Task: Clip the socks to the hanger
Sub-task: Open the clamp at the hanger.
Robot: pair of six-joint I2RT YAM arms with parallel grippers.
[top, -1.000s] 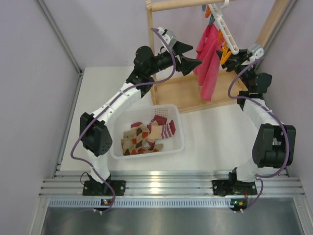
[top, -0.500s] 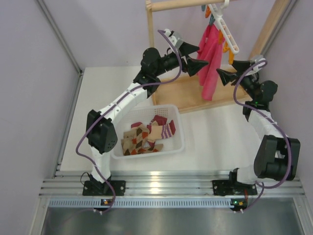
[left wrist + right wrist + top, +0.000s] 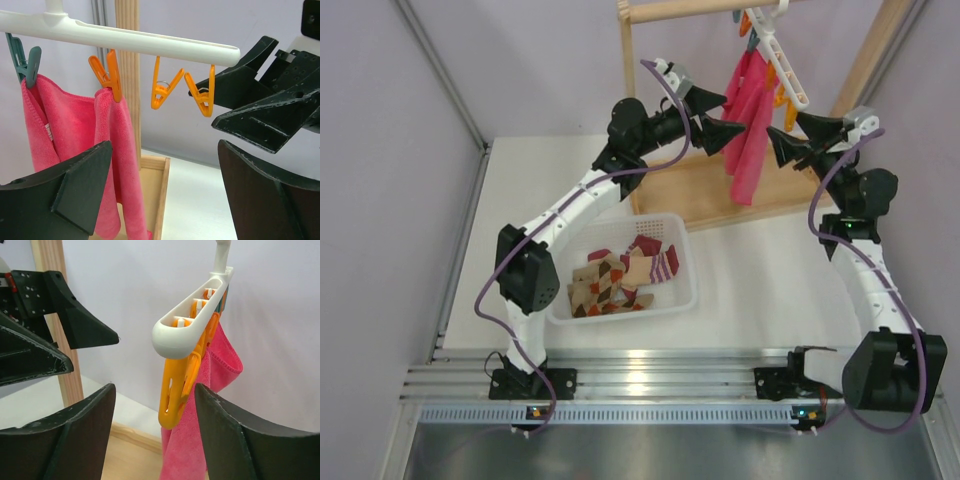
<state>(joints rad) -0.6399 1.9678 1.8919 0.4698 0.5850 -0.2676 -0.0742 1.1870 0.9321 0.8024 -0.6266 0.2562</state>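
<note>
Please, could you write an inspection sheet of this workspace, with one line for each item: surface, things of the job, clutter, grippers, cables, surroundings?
Surface: white table, carrying a white basket and a wooden rack.
Job's things: socks heaped in the basket, none clipped; hanger hangs from the rack, two orange clips free.
Clutter: pink towel clipped on the hanger.
Grippers: left gripper and right gripper raised on either side of the towel, jaws open, holding nothing.
Cables: purple cables loop loosely along both arms.
Surroundings: plain walls; metal rail at the near edge.
</note>
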